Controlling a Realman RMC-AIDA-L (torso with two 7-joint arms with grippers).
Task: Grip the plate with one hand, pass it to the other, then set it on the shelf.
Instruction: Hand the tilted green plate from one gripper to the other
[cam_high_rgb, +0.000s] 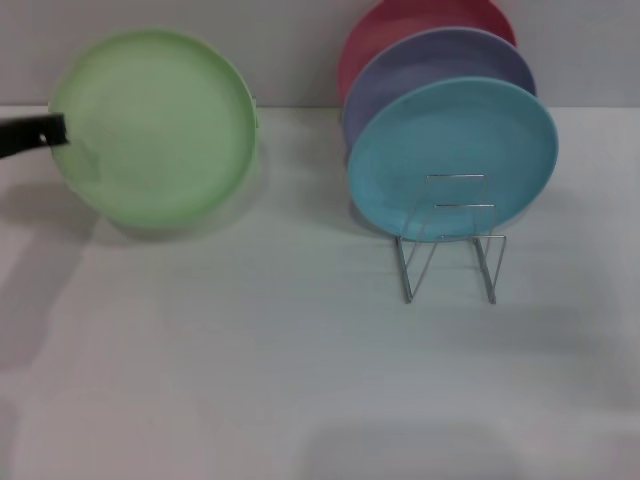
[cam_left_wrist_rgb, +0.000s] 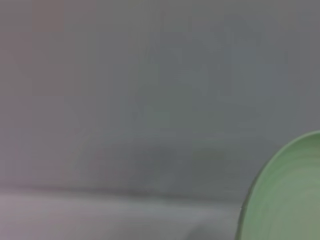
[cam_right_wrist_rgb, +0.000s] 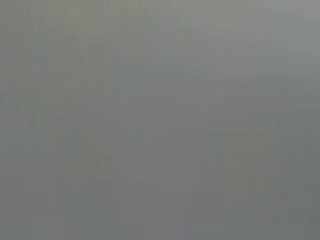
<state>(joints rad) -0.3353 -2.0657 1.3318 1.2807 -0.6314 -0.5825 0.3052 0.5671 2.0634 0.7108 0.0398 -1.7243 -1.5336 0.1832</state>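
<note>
Plate (cam_high_rgb: 155, 125), light green, held upright and raised above the white desk (cam_high_rgb: 250, 370) at the robot's left, its face turned toward the head camera; its shadow falls on the desk just below. The left end effector (cam_high_rgb: 62, 131) enters from the left edge as a black finger clamped on the plate's left rim. In the left wrist view only an arc of the green plate shows in one corner, against a plain grey wall. The right end effector appears in no view, and its wrist camera shows only uniform grey, so its state cannot be told. Judged progress: the first grip is made and the plate lifted; the pass to the other arm and the placement remain. The wire shelf (cam_high_rgb: 450, 245) stands to the right, well apart from the green plate, already carrying a turquoise plate (cam_high_rgb: 452, 160) in front, a lavender plate (cam_high_rgb: 430, 60) behind it and a pink plate (cam_high_rgb: 400, 25) at the back; two front loops look free. Pale wall behind the desk
</note>
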